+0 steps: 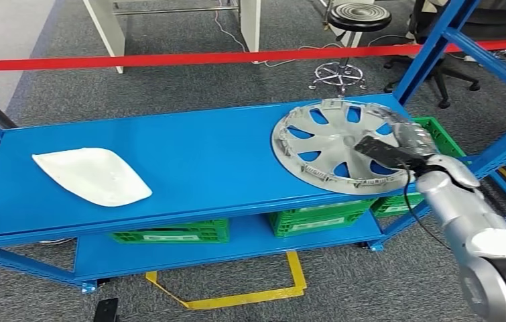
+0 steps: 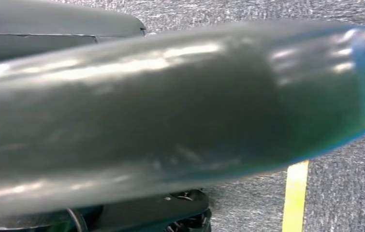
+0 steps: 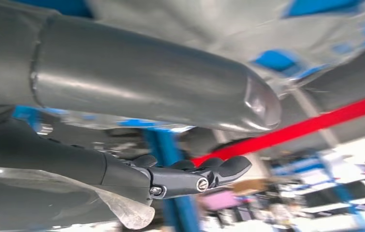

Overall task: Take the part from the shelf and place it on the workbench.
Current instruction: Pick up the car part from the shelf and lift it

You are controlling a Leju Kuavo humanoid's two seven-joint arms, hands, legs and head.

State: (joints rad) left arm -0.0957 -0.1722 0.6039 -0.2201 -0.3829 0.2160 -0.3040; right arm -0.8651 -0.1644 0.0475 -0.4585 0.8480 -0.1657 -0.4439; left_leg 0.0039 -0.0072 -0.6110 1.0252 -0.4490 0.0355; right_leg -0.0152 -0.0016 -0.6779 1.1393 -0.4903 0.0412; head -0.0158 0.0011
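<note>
Reaching in from the right end of the blue shelf [image 1: 190,161], the robot's right hand [image 1: 407,144] is over the right side of a silver hubcap [image 1: 334,144], the part named in the task. The hubcap lies face-down on the top deck of the shelf, close to its right end, with its near-right edge running out over the front edge of the deck. The hand is over that overhanging side, the dark wrist camera and its mount showing across the top of the hubcap toward its centre while the hand is open above the hubcap. In the right wrist view the thick grey thumb [image 3: 151,87] runs in front of the pale part [image 3: 228,29] and the darker fingers [image 3: 195,179] are stretched out, with nothing between them and the thumb.

Toward the left end of the same deck, well apart from the hubcap, rests a white moulded panel [image 1: 92,176], flat and roughly leaf-shaped. Green crates [image 1: 320,218] stand on the lower deck under the front edge, and another green crate [image 1: 441,134] shows behind the right hand at the shelf's right end.

A red barrier tape [image 1: 169,60] stretches across the grey carpet behind the shelf, with a black stool [image 1: 357,20] beyond it. Yellow floor tape [image 1: 257,292] marks the carpet in front of the shelf.

The left wrist view is blurred by a grey body close to the lens, and whether the left hand's fingers are spread or curled cannot be told.
</note>
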